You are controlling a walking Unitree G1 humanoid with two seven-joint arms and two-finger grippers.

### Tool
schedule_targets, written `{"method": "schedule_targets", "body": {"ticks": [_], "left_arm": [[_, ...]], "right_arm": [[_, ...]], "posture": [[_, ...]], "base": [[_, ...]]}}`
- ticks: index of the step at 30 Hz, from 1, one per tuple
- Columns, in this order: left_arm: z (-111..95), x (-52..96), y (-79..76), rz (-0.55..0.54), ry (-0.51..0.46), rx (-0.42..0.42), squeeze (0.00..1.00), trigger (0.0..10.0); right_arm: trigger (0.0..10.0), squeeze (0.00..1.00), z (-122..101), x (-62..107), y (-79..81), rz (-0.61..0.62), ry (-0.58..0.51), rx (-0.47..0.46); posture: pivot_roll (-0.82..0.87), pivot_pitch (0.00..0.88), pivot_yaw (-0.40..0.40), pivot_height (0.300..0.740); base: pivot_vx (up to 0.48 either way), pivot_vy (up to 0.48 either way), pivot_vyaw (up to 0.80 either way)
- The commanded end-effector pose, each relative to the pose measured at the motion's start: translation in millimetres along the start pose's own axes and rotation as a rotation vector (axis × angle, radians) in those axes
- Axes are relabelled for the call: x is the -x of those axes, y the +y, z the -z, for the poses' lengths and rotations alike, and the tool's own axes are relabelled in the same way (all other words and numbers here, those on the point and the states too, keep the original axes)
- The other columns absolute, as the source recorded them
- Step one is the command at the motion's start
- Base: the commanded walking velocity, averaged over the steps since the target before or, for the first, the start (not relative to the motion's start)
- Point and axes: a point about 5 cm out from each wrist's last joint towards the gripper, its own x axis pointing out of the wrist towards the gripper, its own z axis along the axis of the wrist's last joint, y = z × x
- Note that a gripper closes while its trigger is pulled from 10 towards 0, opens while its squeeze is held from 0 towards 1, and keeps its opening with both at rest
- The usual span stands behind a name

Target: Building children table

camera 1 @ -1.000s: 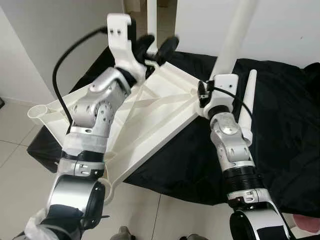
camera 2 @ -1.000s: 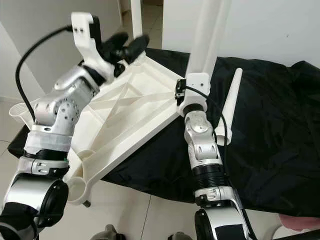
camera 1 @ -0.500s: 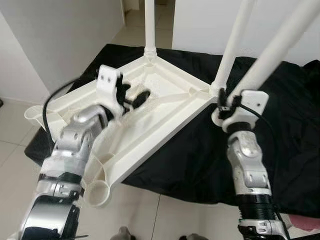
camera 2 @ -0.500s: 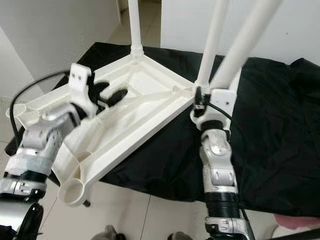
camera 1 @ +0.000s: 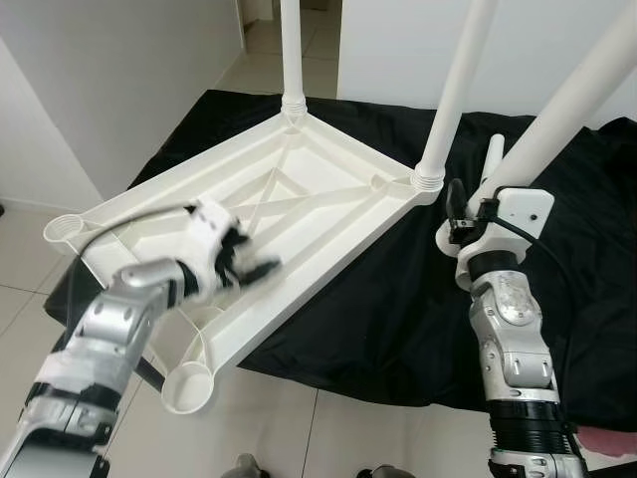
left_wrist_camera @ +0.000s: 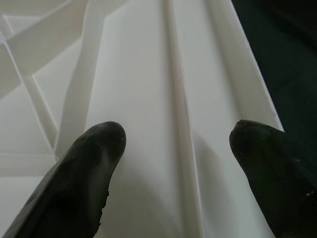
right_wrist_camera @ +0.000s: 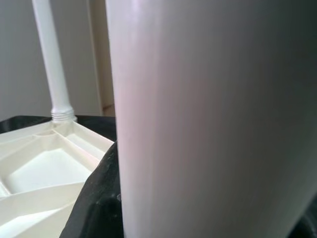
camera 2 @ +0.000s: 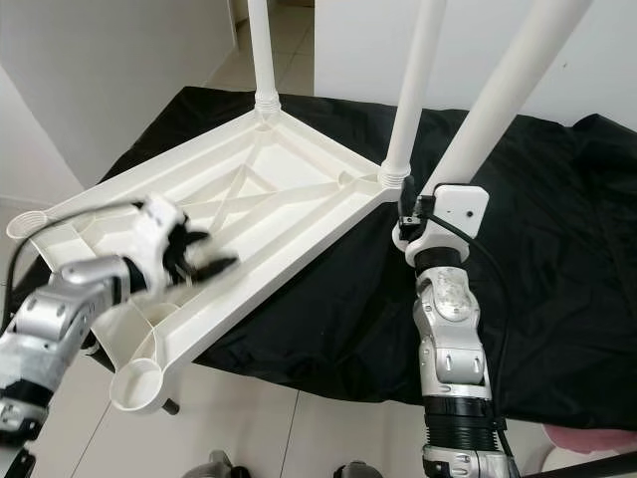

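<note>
Third leg in the right tool, two empty sockets waiting by the left tool

The upturned white tabletop (camera 1: pixel 299 189) lies on a black-draped worktop (camera 1: pixel 557 299), two legs already standing in its far corners: far leg (camera 1: pixel 290 50) and nearer leg (camera 1: pixel 453 90). The right tool (camera 1: pixel 460 204) grips a third leg (camera 1: pixel 572 100), whose long axis tilts up and away from it; the empty near socket (camera 1: pixel 187 386) and the side socket (camera 1: pixel 62 227) lie well across from it, closer to the left arm. The left tool (left_wrist_camera: pixel 173 144) hovers spread just over the tabletop's ribbed underside, holding nothing. A fourth leg (camera 1: pixel 492 159) lies just behind the right tool, partly hidden. One of the right tool's fingertips is masked by the leg.
</note>
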Motion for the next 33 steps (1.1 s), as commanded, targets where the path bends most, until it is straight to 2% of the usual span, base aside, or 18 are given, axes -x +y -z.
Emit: {"method": "schedule_targets", "body": {"ticks": [1,7,13,24,26,33], "left_arm": [[4.9,4.2,-2.0,0.045,0.048,-0.024,0.0,10.0],[9.3,9.0,-5.4,0.088,0.081,-0.018,0.0,10.0],[13.9,9.2,-0.3,0.049,0.124,-0.036,0.0,10.0],[25.0,6.9,12.9,-0.071,0.214,-0.005,0.0,10.0],[25.7,7.4,12.7,-0.071,0.217,0.005,0.0,0.0],[25.4,7.7,10.9,-0.054,0.222,-0.006,0.0,0.0]], "right_arm": [[10.0,0.0,-2.8,0.6,1.3,-0.012,-0.01,-0.014],[10.0,0.0,-2.8,1.0,2.8,-0.024,-0.007,-0.01],[10.0,0.0,-2.1,2.0,3.3,-0.032,-0.004,-0.007],[10.0,0.0,-1.6,3.9,4.7,-0.043,0.002,0.003],[10.0,0.0,-1.6,4.1,5.0,-0.045,0.003,0.004],[10.0,0.0,-1.1,4.3,5.5,-0.044,0.004,0.007]], "posture": [[-0.02,0.031,0.043,0.74],[-0.02,0.024,0.044,0.74],[-0.02,0.02,0.044,0.74],[-0.02,0.019,0.042,0.74],[-0.02,0.019,0.043,0.74],[-0.02,0.022,0.044,0.74]], "base": [[0.0,0.0,0.0],[0.0,0.0,0.0],[0.0,0.0,0.0],[0.0,0.0,0.0],[0.0,0.0,0.0],[0.0,0.0,0.0]]}}
